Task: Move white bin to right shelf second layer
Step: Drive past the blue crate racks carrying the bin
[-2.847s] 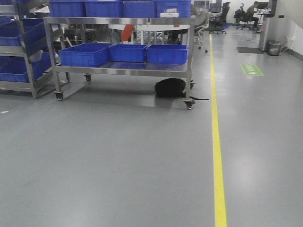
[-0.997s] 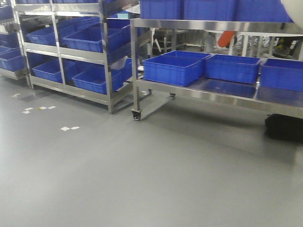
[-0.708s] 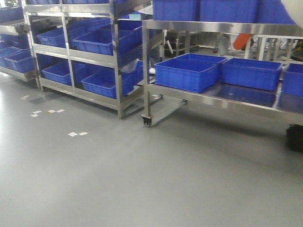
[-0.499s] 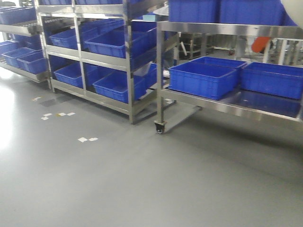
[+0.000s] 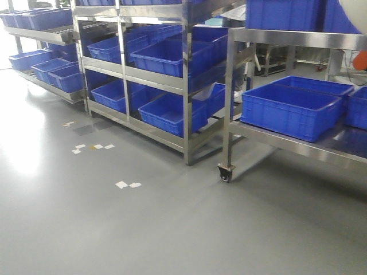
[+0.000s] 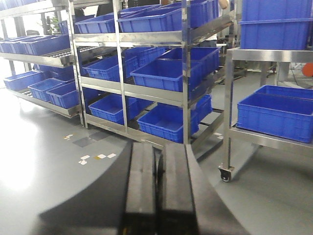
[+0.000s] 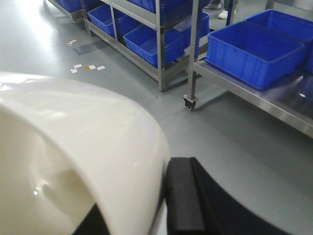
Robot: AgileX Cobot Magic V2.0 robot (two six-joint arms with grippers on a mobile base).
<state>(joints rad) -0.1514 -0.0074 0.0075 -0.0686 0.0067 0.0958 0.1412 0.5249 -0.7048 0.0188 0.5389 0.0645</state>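
The white bin [image 7: 83, 147] fills the left of the right wrist view. My right gripper [image 7: 159, 171] is shut on the bin's wall, with one black finger [image 7: 182, 196] outside it and the other mostly hidden behind the wall. A curved bit of the bin [image 5: 352, 8] shows at the top right corner of the front view. My left gripper [image 6: 159, 149] is shut with nothing in it, held above the floor. Steel racks [image 5: 186, 86] with sloping levels full of blue crates stand ahead. I cannot tell which level is the right shelf second layer.
A wheeled steel cart [image 5: 229, 103] stands at the right and carries blue crates [image 5: 289, 109] on its lower deck, caster [image 5: 224, 173] on the floor. A further rack [image 5: 40, 35] runs along the far left. White tape marks [image 5: 127, 184] dot the grey floor.
The front view has swung left: the cart slid toward the right edge, the black bag left the frame, and the racks of blue crates came in and now look closer.
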